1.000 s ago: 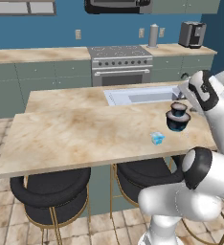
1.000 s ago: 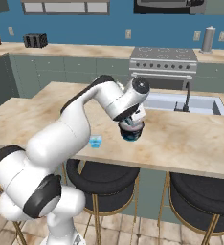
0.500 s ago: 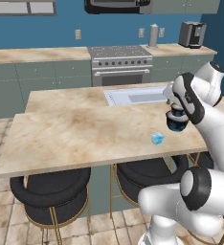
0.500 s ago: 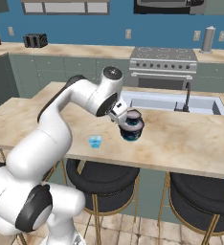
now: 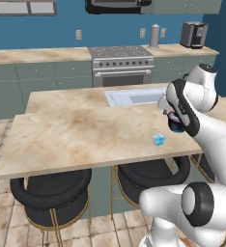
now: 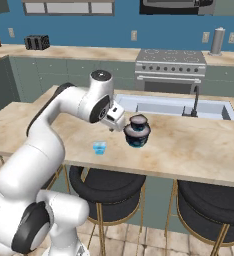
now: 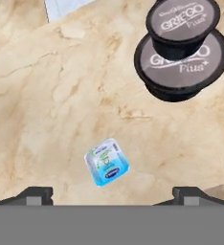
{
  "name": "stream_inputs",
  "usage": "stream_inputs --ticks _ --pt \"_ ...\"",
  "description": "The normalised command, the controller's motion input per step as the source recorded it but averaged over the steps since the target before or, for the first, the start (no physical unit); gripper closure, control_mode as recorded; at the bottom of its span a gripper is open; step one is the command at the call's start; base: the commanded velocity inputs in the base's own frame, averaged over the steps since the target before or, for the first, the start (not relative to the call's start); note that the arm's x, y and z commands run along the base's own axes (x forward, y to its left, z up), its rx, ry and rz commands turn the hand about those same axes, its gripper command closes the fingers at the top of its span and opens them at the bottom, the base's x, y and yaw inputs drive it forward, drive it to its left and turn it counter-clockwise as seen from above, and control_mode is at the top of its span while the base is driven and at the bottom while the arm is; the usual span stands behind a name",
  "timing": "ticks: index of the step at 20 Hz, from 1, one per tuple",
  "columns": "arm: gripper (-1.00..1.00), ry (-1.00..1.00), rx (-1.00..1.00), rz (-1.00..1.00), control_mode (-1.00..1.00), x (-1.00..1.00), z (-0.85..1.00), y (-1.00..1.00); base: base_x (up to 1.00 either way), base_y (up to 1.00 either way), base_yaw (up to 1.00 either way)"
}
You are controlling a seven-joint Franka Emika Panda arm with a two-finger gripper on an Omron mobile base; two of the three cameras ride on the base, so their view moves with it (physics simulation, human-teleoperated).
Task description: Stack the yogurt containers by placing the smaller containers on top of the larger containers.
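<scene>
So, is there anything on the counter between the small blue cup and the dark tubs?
No. In the hand view, only bare marbled counter lies between the blue cup and the stacked dark tubs.

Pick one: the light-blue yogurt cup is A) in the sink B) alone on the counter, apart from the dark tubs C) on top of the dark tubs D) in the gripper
B: the light-blue yogurt cup sits bare on the counter, apart from the dark tubs, gripper open.

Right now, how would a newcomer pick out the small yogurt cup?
Find the marble island counter with the sink. Near its front edge, beside the stacked dark tubs, sits the small yogurt cup. It alone is light blue, squarish and standing apart.
</scene>
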Motion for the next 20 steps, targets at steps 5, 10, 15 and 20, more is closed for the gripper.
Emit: stream_inputs --ticks 5,10,15,20 --pt "-1.0 0.03 -0.14 0.12 -1.0 -0.02 -0.25 0.13 0.0 0.0 0.0" --pt "-1.0 0.0 -0.16 0.13 -1.0 0.0 -0.28 0.18 0.0 0.0 0.0" --pt "-1.0 0.01 -0.15 0.12 -1.0 0.0 -0.29 0.15 0.0 0.0 0.0" --pt "-1.0 0.02 -0.11 0.13 -1.0 0.0 -0.28 0.08 0.0 0.0 0.0"
